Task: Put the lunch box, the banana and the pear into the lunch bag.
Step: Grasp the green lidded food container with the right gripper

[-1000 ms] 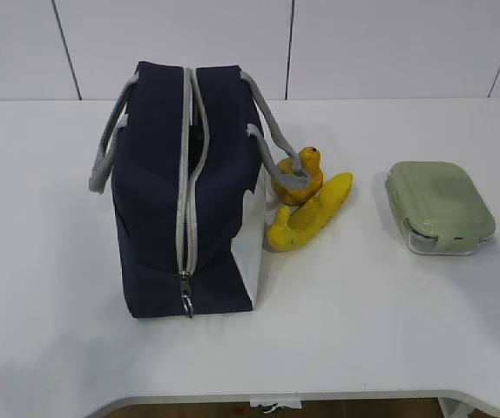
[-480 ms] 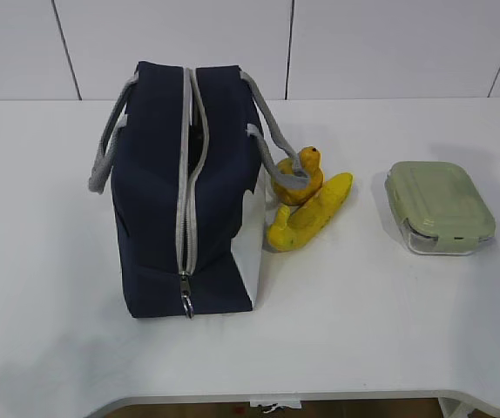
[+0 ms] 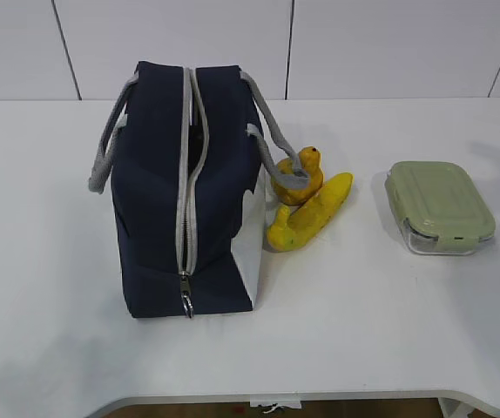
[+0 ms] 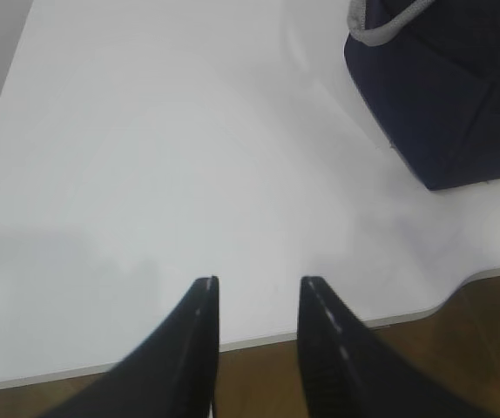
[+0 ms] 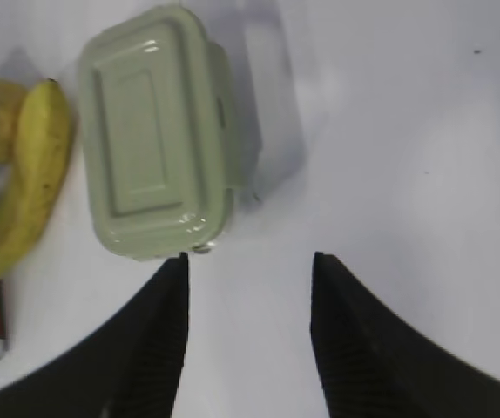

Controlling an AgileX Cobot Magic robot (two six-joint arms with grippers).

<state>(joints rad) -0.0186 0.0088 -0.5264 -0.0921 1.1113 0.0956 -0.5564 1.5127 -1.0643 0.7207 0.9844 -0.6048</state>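
Nothing on the counter [image 3: 389, 331] had moved in the last second — only a shadow drifted over the lunch box [image 3: 440, 207], at three o'clock of the lunch bag [image 3: 185, 187]. Banana [image 3: 311, 213] and pear [image 3: 298, 178] lay between. Both jaws gaped, empty; packing unstarted. No writing was legible.

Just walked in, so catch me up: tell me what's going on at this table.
Nothing is being held yet. The lunch bag stands on the table, with the pear and banana beside it and the lunch box farther right. The right tool hovers open near the lunch box; the left tool is open over bare table.
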